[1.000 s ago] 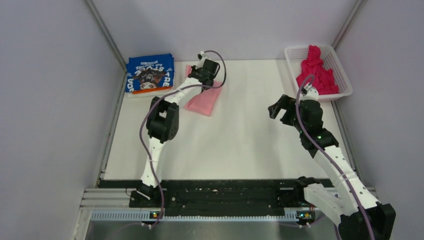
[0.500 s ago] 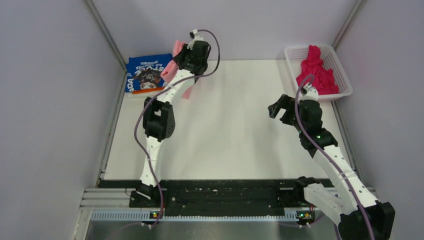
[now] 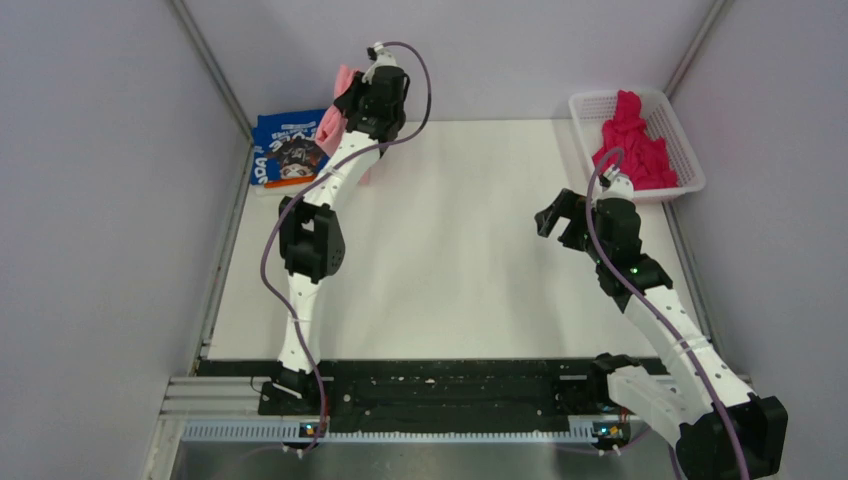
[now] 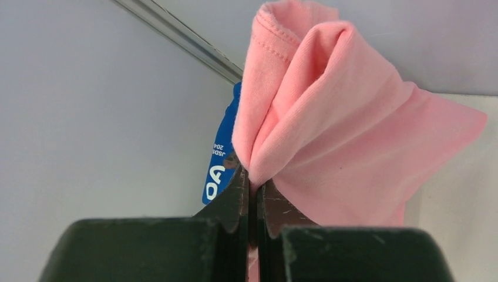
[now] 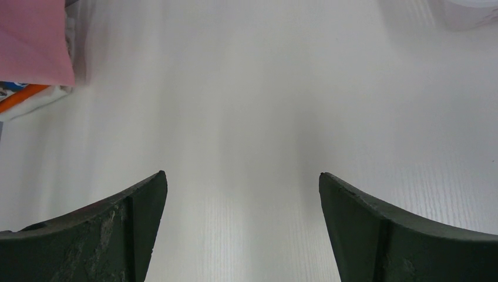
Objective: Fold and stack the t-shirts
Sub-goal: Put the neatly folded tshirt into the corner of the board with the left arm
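While it hangs pinched between the clenched fingers of the left gripper [image 4: 253, 183], the light pink t-shirt [image 4: 346, 117] is raised off the counter [image 3: 480, 260] by the far-left corner. It hangs at the right edge of the folded blue t-shirt [image 3: 285, 150] lying there. That arm stretches far forward. There are more than three shirts, with orange and white ones folded under the blue one. The magenta t-shirt [image 3: 632, 145] is heaped in the one basket [image 3: 590, 103] at the far-right corner. Over the counter's right side hovers the right gripper [image 5: 242, 194], jaws spread and empty. A second ago the pink shirt lay on the counter, further right; the right arm has not moved.
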Robot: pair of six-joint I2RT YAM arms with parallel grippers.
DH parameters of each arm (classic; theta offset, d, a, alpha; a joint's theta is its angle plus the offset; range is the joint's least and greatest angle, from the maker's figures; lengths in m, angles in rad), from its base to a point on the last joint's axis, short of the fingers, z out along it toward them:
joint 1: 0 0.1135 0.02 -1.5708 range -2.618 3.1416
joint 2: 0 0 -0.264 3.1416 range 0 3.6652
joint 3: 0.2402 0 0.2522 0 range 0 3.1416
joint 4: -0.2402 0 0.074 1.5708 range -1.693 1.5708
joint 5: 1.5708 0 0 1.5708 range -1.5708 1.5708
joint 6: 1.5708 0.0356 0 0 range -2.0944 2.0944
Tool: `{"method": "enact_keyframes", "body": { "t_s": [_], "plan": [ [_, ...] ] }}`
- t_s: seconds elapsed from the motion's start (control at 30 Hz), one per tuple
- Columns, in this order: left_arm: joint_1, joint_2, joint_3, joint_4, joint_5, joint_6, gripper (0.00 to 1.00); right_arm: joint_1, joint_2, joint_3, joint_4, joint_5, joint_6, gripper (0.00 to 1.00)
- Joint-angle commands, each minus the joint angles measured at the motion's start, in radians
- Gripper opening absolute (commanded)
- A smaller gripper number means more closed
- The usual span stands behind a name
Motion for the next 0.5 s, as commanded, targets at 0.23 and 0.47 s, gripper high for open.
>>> {"method": "enact_keyframes", "body": {
  "t_s": [0.23, 0.47],
  "plan": [
    [0.005, -0.131, 0.126, 0.050, -0.005, 0.028, 0.00, -0.005, -0.001, 0.011, 0.042, -0.009, -0.013, 0.99],
    [0.026, -0.130, 0.128, 0.032, 0.008, -0.006, 0.00, -0.005, 0.001, 0.010, 0.041, 0.001, -0.014, 0.99]
  ]
}}
